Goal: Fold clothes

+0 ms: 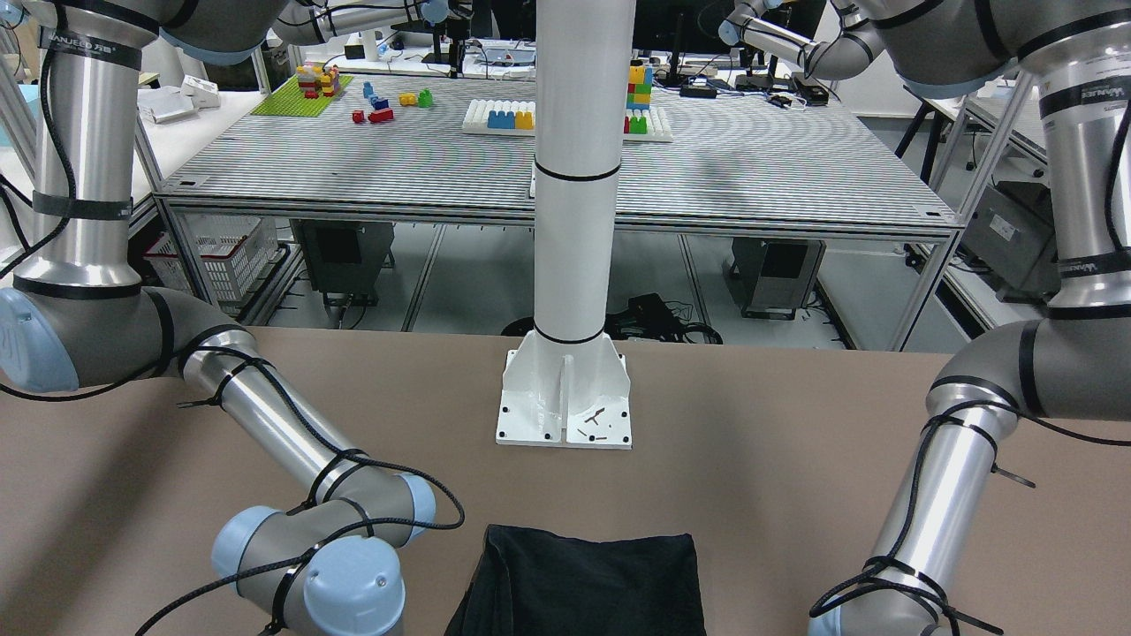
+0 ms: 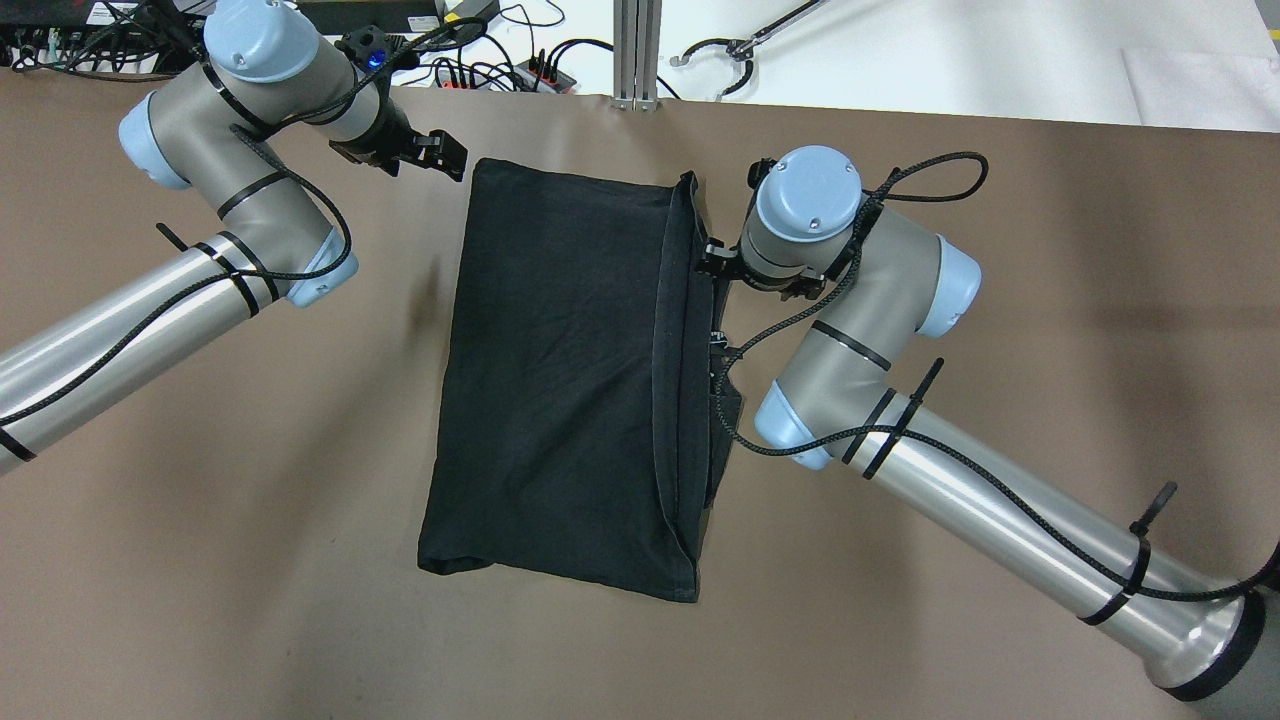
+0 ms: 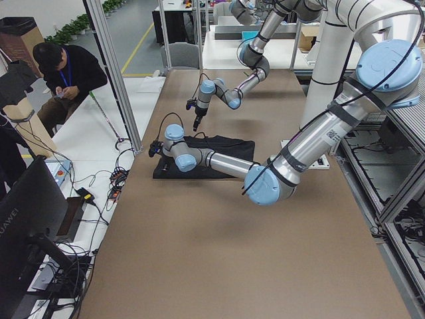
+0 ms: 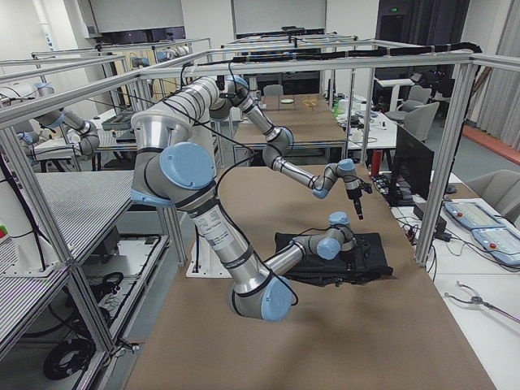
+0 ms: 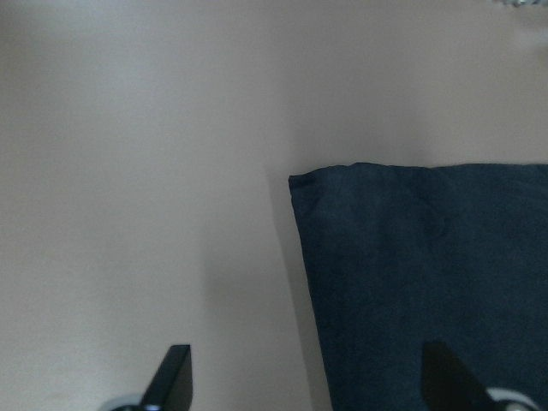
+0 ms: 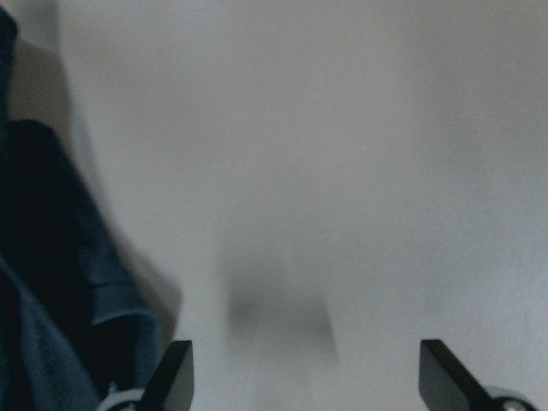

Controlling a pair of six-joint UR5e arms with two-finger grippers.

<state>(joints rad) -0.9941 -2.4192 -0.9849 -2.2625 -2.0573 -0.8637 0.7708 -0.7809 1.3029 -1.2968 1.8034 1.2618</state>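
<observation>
the thin black rectangular cloth lies part-folded on the brown surface; limp and light, likely best pinched at hemmed corners. left gripper and right gripper both spread apart, empty.

I'm looking at a white round pillar standing on its bolted white base plate at the edge of the brown tabletop. Behind it, colourful plastic building blocks are lying on a grey ribbed workbench. A person in dark clothes is sitting bent forward off to the table's side.
</observation>
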